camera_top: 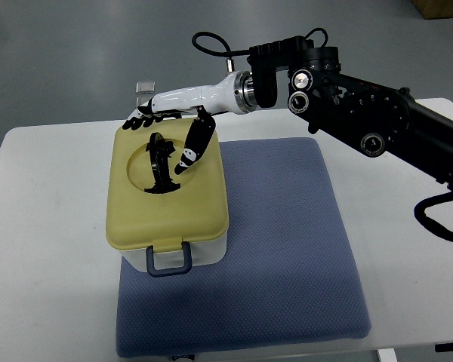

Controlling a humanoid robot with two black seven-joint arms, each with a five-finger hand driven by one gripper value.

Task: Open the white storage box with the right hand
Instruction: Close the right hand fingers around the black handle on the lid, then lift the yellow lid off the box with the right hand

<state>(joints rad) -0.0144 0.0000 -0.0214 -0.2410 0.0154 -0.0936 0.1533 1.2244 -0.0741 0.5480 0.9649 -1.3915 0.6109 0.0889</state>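
the box (187, 255) sits near the tabletop's (45, 181) left edge, lid (166, 192) shut. right hand (170, 128), fingers spread, holds nothing; front latch (170, 260) looks fastened, so lifting could tip the box.

Right arm (385, 124) cut off by right picture edge. Storage box (166, 260) white body mostly hidden under yellow lid (166, 200). Far lid edge partly covered by right hand (166, 124); grip on lid not discernible. Blue mat (287, 249) near edge and tabletop (45, 226) near part cropped by frame bottom.
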